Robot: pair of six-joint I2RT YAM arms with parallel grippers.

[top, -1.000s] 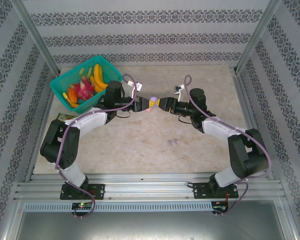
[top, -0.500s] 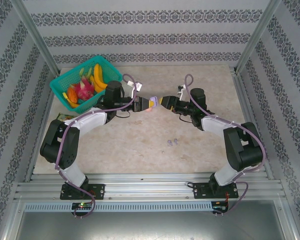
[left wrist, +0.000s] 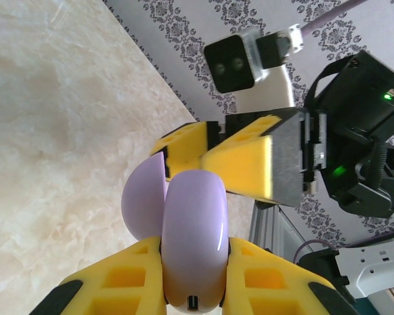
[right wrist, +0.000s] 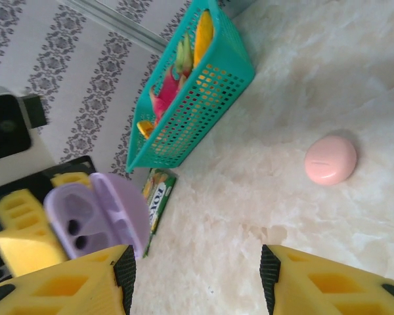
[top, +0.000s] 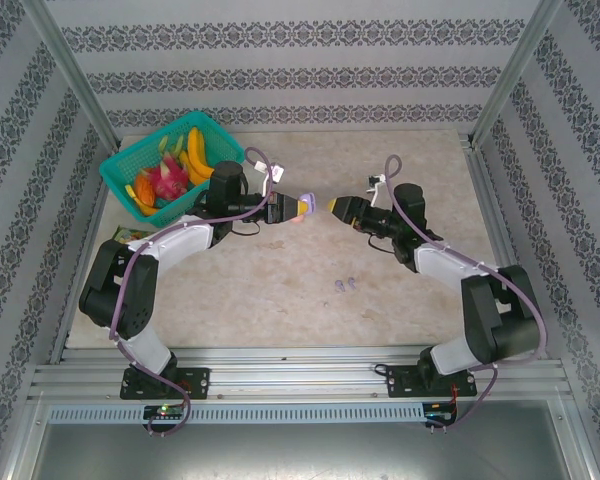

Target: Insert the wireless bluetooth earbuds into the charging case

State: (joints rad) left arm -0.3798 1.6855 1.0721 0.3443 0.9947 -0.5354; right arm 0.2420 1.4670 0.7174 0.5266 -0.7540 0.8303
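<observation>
Change: the right claw (top: pixel 338 206) has backed off from the left claw (top: pixel 296 207). A second ago the two met nose to nose over the lilac case (top: pixel 306 205). Now there is a clear gap between them at mid-counter (top: pixel 280 300), and the right arm has swung out to its own side.

Left claw: clamped tight on the lilac case, held up off the counter and unmoved over the last second. In the left wrist view the case (left wrist: pixel 190 243) sits pinched between the yellow fingers (left wrist: pixel 98 282).

Right claw: jaws partly apart, nothing between them. The right wrist view shows only bare counter between its fingers (right wrist: pixel 65 282).

Lid: the right wrist view shows the lilac case (right wrist: pixel 95 216) hinged open, with two dark sockets, both empty. The lid-opening step looks done, probably by the right claw.

Earbuds (top: pixel 344 285): two tiny lilac bits lying on the counter, well apart from both claws and nearer the right arm. They are too small to tell which way they face. None are in the case yet.

A pink case (right wrist: pixel 330 160) lies shut on the counter. The green basket (top: pixel 130 172) of toy fruit is at the far left, not involved.

What it means: the case is open and presented, and the right claw is free. The likely next step is for the right claw to go back to the lilac case in the left claw. The earbuds are small, so slipping is a risk.
</observation>
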